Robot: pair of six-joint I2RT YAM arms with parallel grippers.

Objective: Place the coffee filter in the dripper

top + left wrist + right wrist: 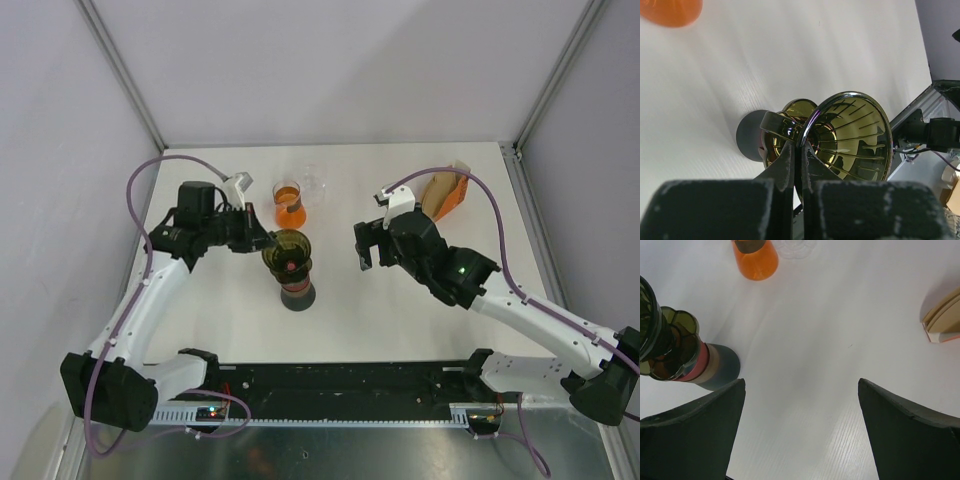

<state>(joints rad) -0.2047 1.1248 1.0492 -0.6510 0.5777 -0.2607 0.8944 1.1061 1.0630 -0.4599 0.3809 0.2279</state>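
The dripper (288,250) sits on a dark stand (297,296) near the middle of the desk (400,320). The left pincer (268,243) is clamped together on its rim. To the right, the right pincer (362,252) hangs with its jaws wide apart, holding nothing. Beyond stands an orange flask (289,206). The tan coffee filter (443,194) is at the far right, well apart from the dripper.

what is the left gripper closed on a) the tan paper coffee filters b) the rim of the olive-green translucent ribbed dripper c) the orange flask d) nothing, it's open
B: in the left wrist view the left gripper has its two fingers pressed together on the thin rim of the olive-green translucent ribbed dripper.
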